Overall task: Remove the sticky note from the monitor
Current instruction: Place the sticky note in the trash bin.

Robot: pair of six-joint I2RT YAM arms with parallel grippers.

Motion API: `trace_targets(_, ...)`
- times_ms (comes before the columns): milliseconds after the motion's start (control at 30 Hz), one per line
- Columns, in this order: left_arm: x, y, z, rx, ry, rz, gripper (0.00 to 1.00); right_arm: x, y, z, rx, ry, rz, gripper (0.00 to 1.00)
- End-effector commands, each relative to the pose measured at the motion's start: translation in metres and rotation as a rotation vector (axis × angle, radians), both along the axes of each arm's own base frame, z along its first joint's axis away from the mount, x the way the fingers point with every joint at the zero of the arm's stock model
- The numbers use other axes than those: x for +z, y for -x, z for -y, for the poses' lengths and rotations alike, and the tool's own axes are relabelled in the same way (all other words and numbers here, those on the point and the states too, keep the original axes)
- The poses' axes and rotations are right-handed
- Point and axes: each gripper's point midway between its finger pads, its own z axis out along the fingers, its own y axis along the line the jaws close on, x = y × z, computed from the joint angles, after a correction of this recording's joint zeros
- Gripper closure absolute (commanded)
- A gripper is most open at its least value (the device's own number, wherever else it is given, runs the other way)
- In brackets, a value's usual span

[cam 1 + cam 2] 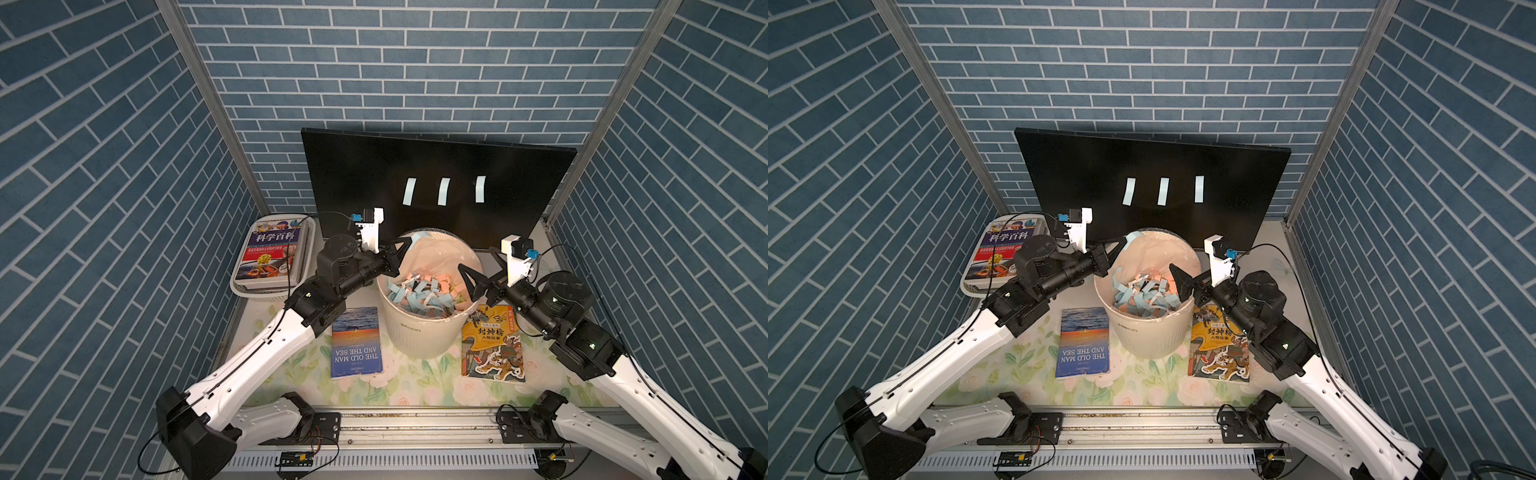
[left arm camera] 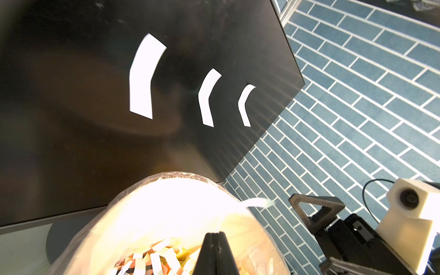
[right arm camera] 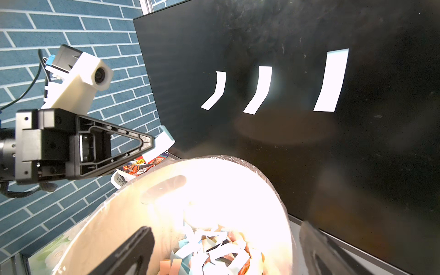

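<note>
Dark monitor (image 1: 374,166) at the far side, three sticky notes (image 1: 444,191) on its screen, left gripper (image 1: 406,243) pinching a fourth note (image 3: 159,142) (pale blue) over the white bin (image 1: 415,336), right gripper (image 1: 475,262) spread wide.

Black monitor (image 1: 436,183), pale blue sticky notes (image 1: 444,191), blue brick-patterned walls (image 1: 104,166).

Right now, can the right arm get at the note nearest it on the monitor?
Probably yes: the right gripper is open and empty above the bin, with nothing between it and that note.
</note>
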Motion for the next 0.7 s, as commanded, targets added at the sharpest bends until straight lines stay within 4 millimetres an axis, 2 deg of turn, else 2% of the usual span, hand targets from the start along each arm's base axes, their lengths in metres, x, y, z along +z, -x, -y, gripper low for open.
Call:
trace_targets(0, -0.014, 0.002, 0.008, 0.008, -0.118, 0.011, 0.97, 0.007, 0.0, -0.001, 0.006, -0.009, 0.028, 0.0)
trace_targets(300, -0.027, 0.01, 0.025, 0.006, -0.235, 0.025, 0.84, 0.003, -0.003, -0.005, 0.013, 0.002, 0.016, 0.01)
trace_targets(667, -0.028, 0.012, 0.026, 0.007, -0.261, 0.034, 0.65, -0.002, -0.007, -0.011, 0.02, 0.017, 0.0, 0.01)
